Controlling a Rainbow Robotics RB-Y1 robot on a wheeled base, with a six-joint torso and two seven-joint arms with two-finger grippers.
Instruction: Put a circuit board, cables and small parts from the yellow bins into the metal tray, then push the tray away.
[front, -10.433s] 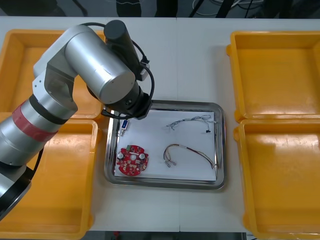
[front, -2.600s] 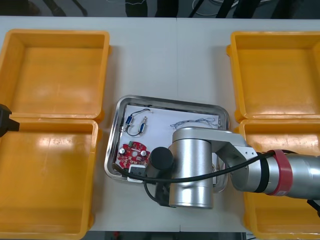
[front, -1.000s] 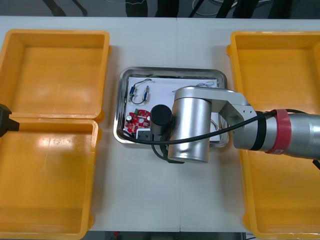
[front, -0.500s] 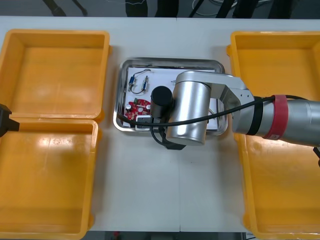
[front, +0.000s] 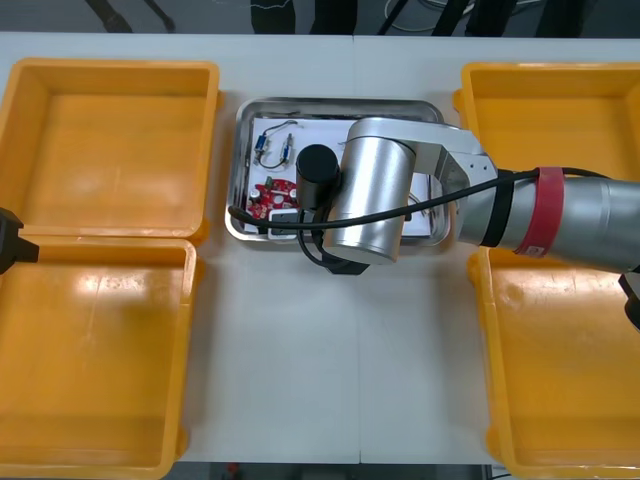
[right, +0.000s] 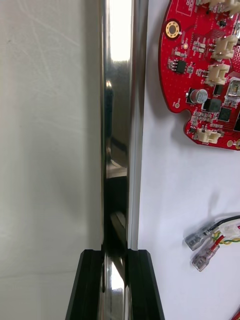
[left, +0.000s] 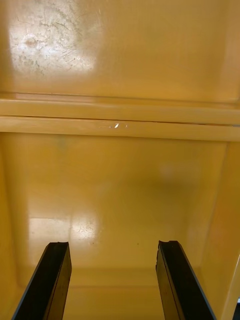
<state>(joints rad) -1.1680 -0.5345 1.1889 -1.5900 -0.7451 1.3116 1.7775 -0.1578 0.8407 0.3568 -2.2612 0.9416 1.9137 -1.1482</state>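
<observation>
The metal tray (front: 340, 102) lies between the two far yellow bins, white inside. My right gripper (right: 116, 282) is shut on the tray's near rim (right: 117, 125), one finger (right: 90, 285) outside it and the other inside. The round red circuit board (right: 205, 75) lies inside close to that rim, and it also shows in the front view (front: 268, 196). A red and yellow cable (right: 222, 235) with metal plugs lies nearer the fingers. A blue and white cable (front: 272, 146) sits in the tray's far left corner. My right arm (front: 372, 198) hides the tray's middle. My left gripper (left: 115, 280) is open over a bin.
Two yellow bins stand on the left (front: 110, 130) (front: 95, 350) and two on the right (front: 545, 140) (front: 560, 360). My left arm's black end (front: 12, 246) shows at the left edge, between the left bins. Bare table (front: 330, 360) stretches near the tray.
The tray has slid away toward the table's far edge, with my right gripper on its near rim moving along. The left arm has moved up and away from the tray.
</observation>
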